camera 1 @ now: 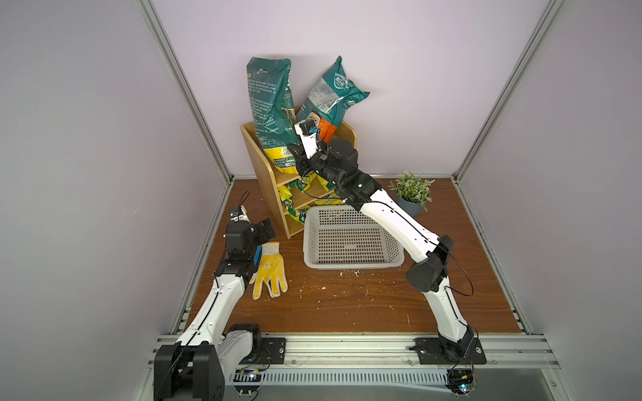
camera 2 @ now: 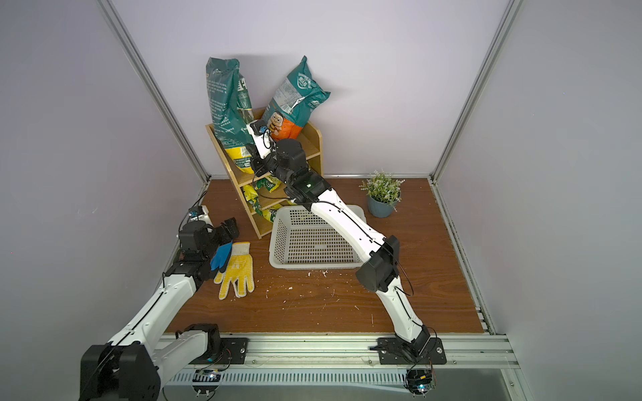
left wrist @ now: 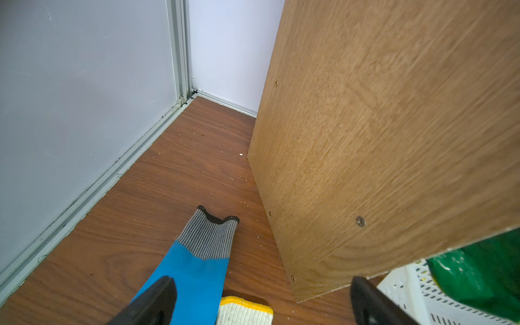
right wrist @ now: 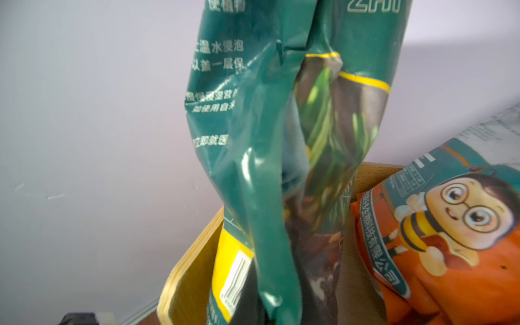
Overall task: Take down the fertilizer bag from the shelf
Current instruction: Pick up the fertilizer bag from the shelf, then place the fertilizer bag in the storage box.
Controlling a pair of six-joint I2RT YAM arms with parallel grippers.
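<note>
So the right gripper (camera 1: 293,152) is up at the top tier of the wooden shelf (camera 1: 258,166). Its jaws look pinched together on a fold low on the tall green fertilizer bag (camera 1: 269,97), though in the wrist view the plastic hides the fingers. That bag stands in the left half of the top tier, yellow bottom inside, top poking way above. An orange-and-green bee bag (camera 1: 330,93) leans just beside it.

The left gripper (left wrist: 263,281) sits low by the shelf's left side with its jaws wide apart. It's holding nothing, over a blue glove (left wrist: 194,270).

The brown wood-grain table (camera 1: 347,305) has white crumbs (camera 1: 356,274) and a yellow dotted glove (camera 1: 269,269). A white perforated basket (camera 1: 352,265) sits in front of the shelf, and there's a potted plant (camera 1: 411,192) far right. Pale lilac walls (camera 1: 417,69), aluminium frame (camera 1: 184,90).
</note>
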